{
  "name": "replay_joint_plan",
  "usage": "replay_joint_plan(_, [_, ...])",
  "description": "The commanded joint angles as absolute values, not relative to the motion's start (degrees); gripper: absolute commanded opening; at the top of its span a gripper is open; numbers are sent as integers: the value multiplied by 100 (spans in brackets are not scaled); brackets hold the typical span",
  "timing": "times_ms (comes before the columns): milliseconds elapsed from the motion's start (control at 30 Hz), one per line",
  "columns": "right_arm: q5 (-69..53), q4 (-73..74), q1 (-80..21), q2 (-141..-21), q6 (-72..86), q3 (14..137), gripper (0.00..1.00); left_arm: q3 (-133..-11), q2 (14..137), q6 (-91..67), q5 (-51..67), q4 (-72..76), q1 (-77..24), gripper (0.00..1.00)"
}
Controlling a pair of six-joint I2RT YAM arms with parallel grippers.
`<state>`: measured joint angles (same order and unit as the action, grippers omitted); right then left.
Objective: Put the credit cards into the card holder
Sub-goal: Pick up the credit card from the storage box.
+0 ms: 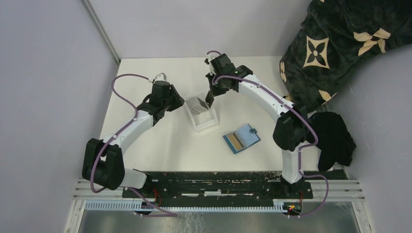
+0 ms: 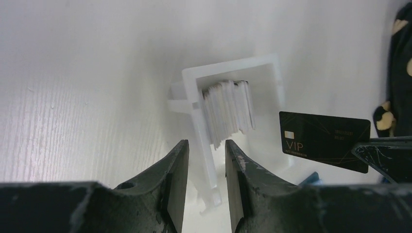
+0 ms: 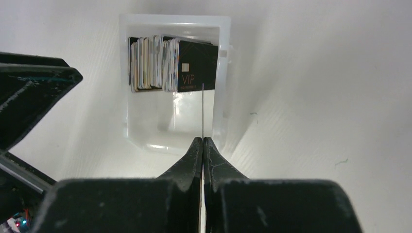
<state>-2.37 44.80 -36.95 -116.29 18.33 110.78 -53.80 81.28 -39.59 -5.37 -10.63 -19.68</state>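
Note:
A clear plastic tray (image 1: pixel 206 124) holds a stack of cards (image 1: pixel 197 104) standing on edge. My right gripper (image 1: pixel 210 102) is shut on a black VIP card (image 2: pixel 323 141) and holds it above the tray's right side. In the right wrist view this card shows edge-on as a thin line (image 3: pixel 202 111) rising from the shut gripper (image 3: pixel 202 140). Another black VIP card (image 3: pixel 197 65) fronts the stack. My left gripper (image 2: pixel 206 148) is open, its fingers in the air to the left of the tray. The teal card holder (image 1: pixel 241 138) lies open to the right, a gold-yellow card (image 1: pixel 236 141) in it.
A dark patterned blanket (image 1: pixel 340 43) fills the back right corner, with a black cloth (image 1: pixel 335 138) below it by the right arm's base. Grey walls close the table on the left and at the back.

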Motion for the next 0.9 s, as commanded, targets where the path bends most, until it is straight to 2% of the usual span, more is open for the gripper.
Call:
replay_joint_plan(0, [-509, 4456, -3627, -10716, 1718, 10715, 1, -5252, 7541, -3277, 38, -849, -1969, 41])
replay_joint_plan(467, [-3522, 3809, -3332, -8943, 2540, 8310, 1, -4634, 6817, -2700, 3899, 81, -1977, 44])
replay_joint_plan(633, [-4308, 3106, -3230, -8794, 3052, 7636, 1, -4579, 6820, -2743, 4420, 153, -1985, 46])
replay_joint_plan(867, [-4840, 2617, -3116, -8877, 3411, 7438, 1, -4547, 6964, -2704, 4873, 74, -1995, 48])
